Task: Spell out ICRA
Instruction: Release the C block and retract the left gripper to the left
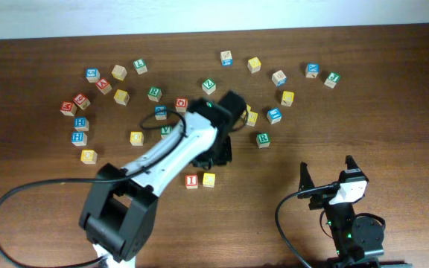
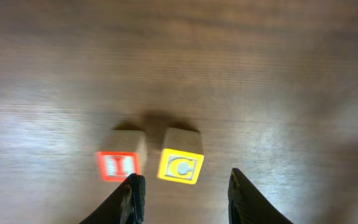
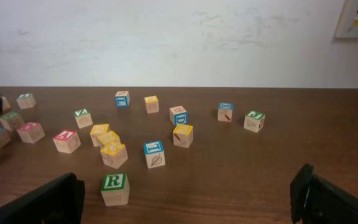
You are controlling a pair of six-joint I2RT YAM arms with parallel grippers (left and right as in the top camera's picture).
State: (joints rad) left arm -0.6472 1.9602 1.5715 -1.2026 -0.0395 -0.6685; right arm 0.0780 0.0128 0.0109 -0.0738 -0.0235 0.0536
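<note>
Beyond the C block [image 1: 208, 179], to its right, lies the R block [image 1: 263, 138], nearer the left claw [image 2: 185, 186], part-open and empty, than the wide right claw [image 1: 326, 167].

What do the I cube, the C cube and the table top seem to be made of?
I cube: apparently pale, unvarnished wood, since the side face is bare and matte; the letter face carries red print.
C cube: the same pale wood on the side, with a yellow-coated letter face.
Table: dark brown wood or wood-look laminate; grain lines run across it, with a slight sheen.
</note>
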